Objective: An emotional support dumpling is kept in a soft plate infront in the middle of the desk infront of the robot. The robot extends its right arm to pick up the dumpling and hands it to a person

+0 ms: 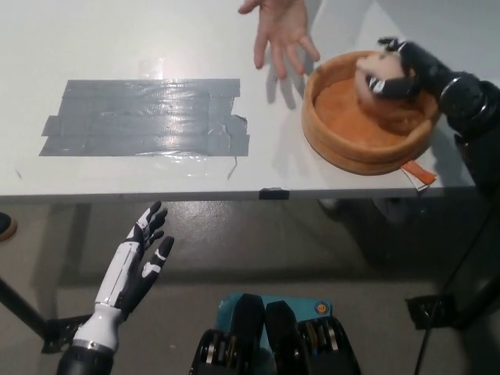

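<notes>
Grey floor is showing along the lower frame, where I am logging my white left hand (137, 262) hanging idle at lower left, fingers spread, holding nothing. Above it, the white desk (117, 47) is carrying a grey tape patch (148, 117) at left. At upper right, my black right hand (406, 70) is holding the dumpling, moving it over the soft plate. A person's open hand (283, 33) is waiting just up-left of that grasp.

Right hand (400, 69) grips dumpling (373, 72) over plate (344, 144); person's hand (281, 31) near.
</notes>
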Available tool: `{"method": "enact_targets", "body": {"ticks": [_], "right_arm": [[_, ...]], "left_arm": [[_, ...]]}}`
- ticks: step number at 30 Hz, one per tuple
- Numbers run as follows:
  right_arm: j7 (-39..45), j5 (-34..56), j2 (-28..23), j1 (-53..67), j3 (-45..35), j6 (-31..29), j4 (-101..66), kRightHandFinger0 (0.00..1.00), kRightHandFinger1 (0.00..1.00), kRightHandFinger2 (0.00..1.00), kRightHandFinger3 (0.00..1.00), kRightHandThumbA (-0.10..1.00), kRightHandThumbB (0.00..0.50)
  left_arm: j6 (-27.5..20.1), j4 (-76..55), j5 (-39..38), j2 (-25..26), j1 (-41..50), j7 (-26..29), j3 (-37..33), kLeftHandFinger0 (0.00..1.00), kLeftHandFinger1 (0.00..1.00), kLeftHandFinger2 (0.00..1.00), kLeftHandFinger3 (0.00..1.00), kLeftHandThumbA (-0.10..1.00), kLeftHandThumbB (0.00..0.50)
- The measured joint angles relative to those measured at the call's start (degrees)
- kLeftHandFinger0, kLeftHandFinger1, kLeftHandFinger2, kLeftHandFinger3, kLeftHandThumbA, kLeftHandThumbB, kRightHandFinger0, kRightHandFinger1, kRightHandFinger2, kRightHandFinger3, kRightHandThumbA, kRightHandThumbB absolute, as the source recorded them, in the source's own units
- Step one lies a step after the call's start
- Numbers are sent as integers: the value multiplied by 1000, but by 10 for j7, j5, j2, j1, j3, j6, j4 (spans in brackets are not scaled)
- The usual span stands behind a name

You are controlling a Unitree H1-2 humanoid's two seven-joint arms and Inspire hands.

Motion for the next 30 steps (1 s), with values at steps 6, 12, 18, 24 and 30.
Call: {"method": "enact_targets", "body": {"ticks": [6, 12, 18, 24, 30], "right_arm": [[-19, 40, 8, 0, -91, -3, -105, 157, 629, 1000, 917, -100, 142], [-21, 89, 39, 0, -168, 15, -238, 103, 609, 993, 835, -100, 139], [-22, 102, 54, 0, -163, 31, -318, 0, 477, 842, 712, -100, 180], [-34, 79, 65, -4, -111, 29, -261, 41, 538, 852, 705, -100, 172], [-49, 61, 79, -27, -75, 17, -165, 51, 562, 951, 881, -100, 181]], "left_arm": [[0, 6, -1, 0, -16, 0, 1, 985, 1000, 1000, 1000, 837, 288], [0, 7, -1, 0, -20, -4, 1, 981, 1000, 1000, 1000, 846, 272], [0, 7, -1, 1, -20, -6, 1, 979, 1000, 1000, 1000, 837, 262], [1, 6, -1, 1, -19, -7, 1, 983, 1000, 1000, 1000, 835, 273], [1, 6, -1, 1, -19, -9, 1, 977, 1000, 1000, 1000, 830, 268]]}}
